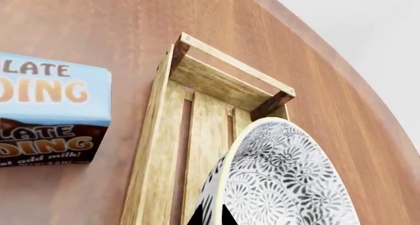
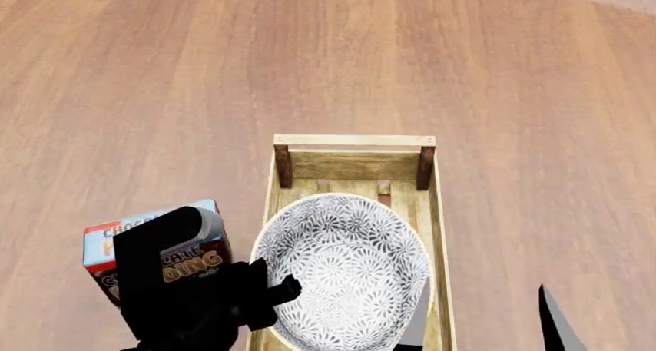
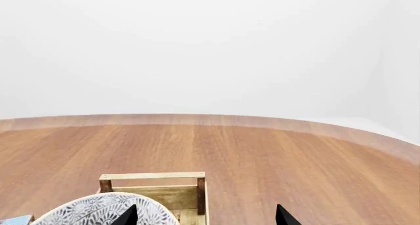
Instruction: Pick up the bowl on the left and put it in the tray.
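The bowl (image 2: pixel 343 270), white with a dense grey floral pattern, sits tilted over the near half of the tray (image 2: pixel 354 140), a light-wood slatted crate with dark corner posts. My left gripper (image 2: pixel 282 289) is shut on the bowl's left rim. In the left wrist view the rim of the bowl (image 1: pixel 282 180) runs between the two dark fingertips of that gripper (image 1: pixel 213 217), above the planks of the tray (image 1: pixel 203 121). I cannot tell whether the bowl touches the tray floor. My right gripper (image 2: pixel 484 316) is open beside the tray's right wall, holding nothing.
A chocolate pudding box (image 2: pixel 154 247) stands just left of the tray, close to my left arm. The round brown wooden table (image 2: pixel 328 59) stretches far ahead, and its curved far edge (image 3: pixel 210 117) shows against a white background.
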You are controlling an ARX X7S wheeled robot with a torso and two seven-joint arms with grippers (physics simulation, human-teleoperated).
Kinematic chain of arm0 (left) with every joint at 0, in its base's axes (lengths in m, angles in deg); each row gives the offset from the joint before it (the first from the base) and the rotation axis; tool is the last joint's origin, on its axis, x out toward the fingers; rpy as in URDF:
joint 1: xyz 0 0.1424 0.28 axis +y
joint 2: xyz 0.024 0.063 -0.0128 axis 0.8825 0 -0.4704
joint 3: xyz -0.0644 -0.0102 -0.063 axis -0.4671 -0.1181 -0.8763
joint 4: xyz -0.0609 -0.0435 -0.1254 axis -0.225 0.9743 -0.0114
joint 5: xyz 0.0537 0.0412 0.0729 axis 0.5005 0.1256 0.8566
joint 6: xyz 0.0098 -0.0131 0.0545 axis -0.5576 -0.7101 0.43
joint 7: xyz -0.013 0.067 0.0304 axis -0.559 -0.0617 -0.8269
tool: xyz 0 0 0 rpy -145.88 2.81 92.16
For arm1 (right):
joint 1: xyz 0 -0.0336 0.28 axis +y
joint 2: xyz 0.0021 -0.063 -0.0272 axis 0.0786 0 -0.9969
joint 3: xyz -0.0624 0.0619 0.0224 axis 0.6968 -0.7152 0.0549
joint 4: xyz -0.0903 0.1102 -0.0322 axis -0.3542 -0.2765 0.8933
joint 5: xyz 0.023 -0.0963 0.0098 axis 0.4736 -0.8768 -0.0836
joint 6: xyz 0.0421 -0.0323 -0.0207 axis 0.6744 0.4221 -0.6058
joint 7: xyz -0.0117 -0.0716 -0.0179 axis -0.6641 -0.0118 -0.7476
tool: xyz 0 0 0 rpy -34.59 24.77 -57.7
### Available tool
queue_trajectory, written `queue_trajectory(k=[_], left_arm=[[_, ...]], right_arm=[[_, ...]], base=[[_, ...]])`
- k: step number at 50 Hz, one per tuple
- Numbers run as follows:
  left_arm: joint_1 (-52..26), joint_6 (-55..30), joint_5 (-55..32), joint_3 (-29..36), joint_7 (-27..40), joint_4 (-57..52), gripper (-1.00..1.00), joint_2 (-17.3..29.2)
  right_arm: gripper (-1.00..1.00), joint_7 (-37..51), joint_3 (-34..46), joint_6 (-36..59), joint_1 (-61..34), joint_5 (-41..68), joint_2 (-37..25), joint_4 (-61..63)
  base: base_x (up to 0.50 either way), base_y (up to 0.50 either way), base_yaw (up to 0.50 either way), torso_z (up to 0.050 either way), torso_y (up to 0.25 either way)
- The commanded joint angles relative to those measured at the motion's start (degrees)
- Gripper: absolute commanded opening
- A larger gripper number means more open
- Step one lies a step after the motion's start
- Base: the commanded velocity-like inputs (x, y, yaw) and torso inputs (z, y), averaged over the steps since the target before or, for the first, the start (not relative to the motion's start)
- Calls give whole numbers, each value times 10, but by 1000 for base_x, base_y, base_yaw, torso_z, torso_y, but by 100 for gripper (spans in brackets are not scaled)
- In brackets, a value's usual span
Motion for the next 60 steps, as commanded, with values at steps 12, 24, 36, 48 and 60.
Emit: queue_trajectory(k=[12,24,36,48,60], left_arm=[[-3,23,-6,11,-46,30,-100,-26],[-6,54,-2,17,-68,53,-100,-26],[-8,82,-3,26,-101,70,-100,-26],[-6,100,-5,34,-112,88,-100,-24],[-8,120,-1,44,-131,119,-100,-25]], right_arm=[[100,-14,-15,-7,7,-6,6,6],[100,-15,-9,-4,4,-10,3,4],[100,-14,-9,-5,2,-9,3,0],[100,-13,-8,-6,2,-7,2,-2],[100,-12,-8,-8,3,-5,1,0]], base=[[0,0,0,0,0],[0,0,0,0,1],[0,0,0,0,0],[0,0,0,0,1],[0,0,0,1,0]])
